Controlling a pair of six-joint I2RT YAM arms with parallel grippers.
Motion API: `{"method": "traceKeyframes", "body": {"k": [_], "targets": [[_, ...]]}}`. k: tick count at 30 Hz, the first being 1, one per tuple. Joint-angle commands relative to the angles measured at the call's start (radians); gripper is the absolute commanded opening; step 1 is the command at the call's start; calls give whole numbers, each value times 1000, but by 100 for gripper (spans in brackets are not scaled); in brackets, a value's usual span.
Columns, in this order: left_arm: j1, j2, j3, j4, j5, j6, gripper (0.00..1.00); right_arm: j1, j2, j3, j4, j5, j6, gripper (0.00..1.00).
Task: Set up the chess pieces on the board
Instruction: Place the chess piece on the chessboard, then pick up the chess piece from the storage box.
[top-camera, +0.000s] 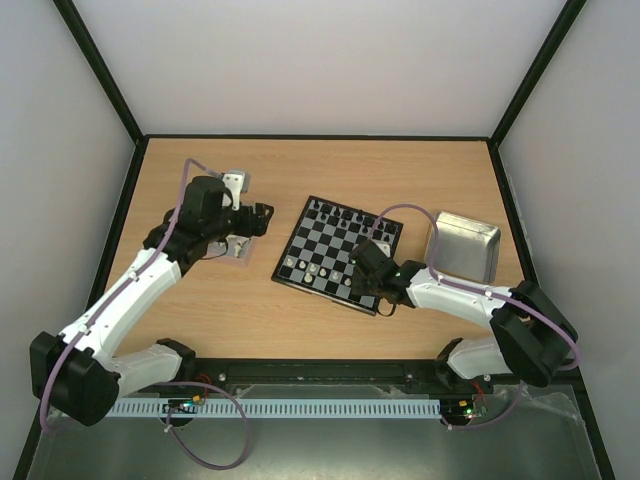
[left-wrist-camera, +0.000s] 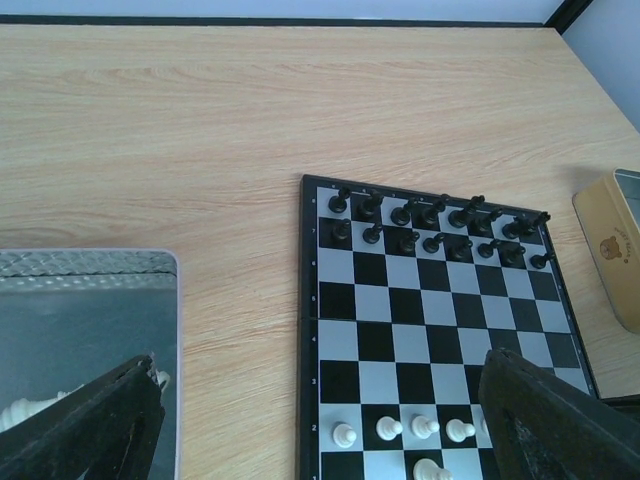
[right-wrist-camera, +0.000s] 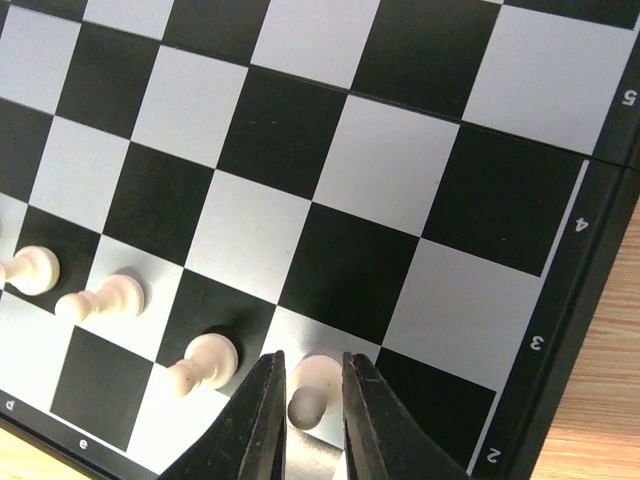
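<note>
At the near right of the board, right gripper is down over the row marked 2. Its fingers stand close on either side of a white pawn, and the pawn fills nearly all the narrow gap. Cannot tell whether the pads press it or just flank it. Pawn upright on a pale square, one dark square between it and the right border.

More white pawns stand to its left in the same row, one per square, apart from each other. One further white piece sits in the nearest row behind them. Middle rows bare of pieces. Black pieces fill the two far rows.

Left gripper: jaws spread wide, nothing between them. It hangs above the table just left of the board. One finger is over the edge of a metal tray, the other only blocks the view of the board's near part. A few white pieces lie in that tray, partly hidden by the finger.

Board lies flat mid-table, turned slightly off square. A second tray sits just beyond its right side, near but not touching.
</note>
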Motion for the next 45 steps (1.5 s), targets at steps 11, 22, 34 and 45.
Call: {"method": "traceKeyframes", "body": {"k": [11,22,34,45], "targets": [[110,120,13,-75,-31,-114,88,7,-116,59,-67,104,45,32],[203,412,73,-219,-205,-182,47,7,-150,26,-18,102,80,33],[249,583,90,-112,-192,-365,55,8,-172,20,-12,126,64,33],[272,651,111,-38,-176,-432,47,8,-196,32,-16,160,51,33]]}}
